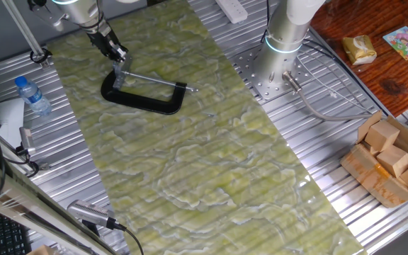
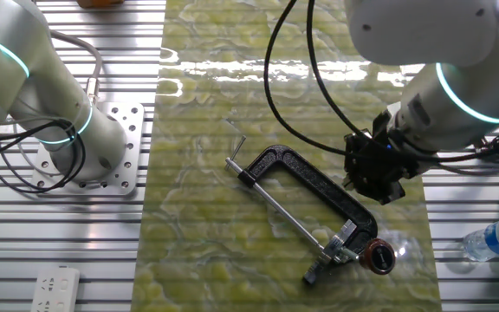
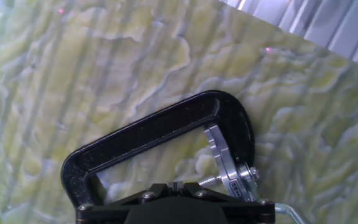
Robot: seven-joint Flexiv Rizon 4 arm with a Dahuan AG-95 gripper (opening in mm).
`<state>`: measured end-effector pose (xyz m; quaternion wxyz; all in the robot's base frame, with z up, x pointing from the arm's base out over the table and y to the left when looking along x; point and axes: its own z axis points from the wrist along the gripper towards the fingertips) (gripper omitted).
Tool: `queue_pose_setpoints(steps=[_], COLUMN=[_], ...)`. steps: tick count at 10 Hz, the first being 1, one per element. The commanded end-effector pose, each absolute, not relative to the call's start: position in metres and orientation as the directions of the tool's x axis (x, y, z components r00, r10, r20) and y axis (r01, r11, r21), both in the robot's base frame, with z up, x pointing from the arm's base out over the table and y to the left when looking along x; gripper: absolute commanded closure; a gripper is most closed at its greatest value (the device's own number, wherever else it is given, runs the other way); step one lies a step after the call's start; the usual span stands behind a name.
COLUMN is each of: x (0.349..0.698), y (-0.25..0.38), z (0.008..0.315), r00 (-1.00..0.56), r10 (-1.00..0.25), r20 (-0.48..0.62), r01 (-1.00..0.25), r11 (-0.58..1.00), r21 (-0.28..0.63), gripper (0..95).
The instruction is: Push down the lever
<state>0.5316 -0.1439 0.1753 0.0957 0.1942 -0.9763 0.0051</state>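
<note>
The gripper [image 2: 378, 180] hangs just above the right end of the black C-clamp [image 2: 319, 186]; its fingers are closed, with nothing between them. The lever [image 2: 343, 236], a bent silver rod with a brown knob on the small silver block [image 2: 340, 244], sits below it at the clamp's near end. The clamp lies loose on the green mat [image 2: 215, 121], so an off-centre push would likely skid or tip it, or strike the long screw rod [image 2: 280, 211] instead.
</note>
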Motion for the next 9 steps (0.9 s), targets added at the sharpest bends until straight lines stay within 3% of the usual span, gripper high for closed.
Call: queue_pose_setpoints(steps=[1,9], x=[0.53,0.545], y=[-0.145,-0.226], z=[0.175,0.146], r00=[-0.873,-0.792], r10=[-0.447,-0.582], r20=[0.194,0.186], r01=[-0.453,-0.583], r11=[0.891,0.811], r21=[0.018,0.053], gripper=[95.0,95.0])
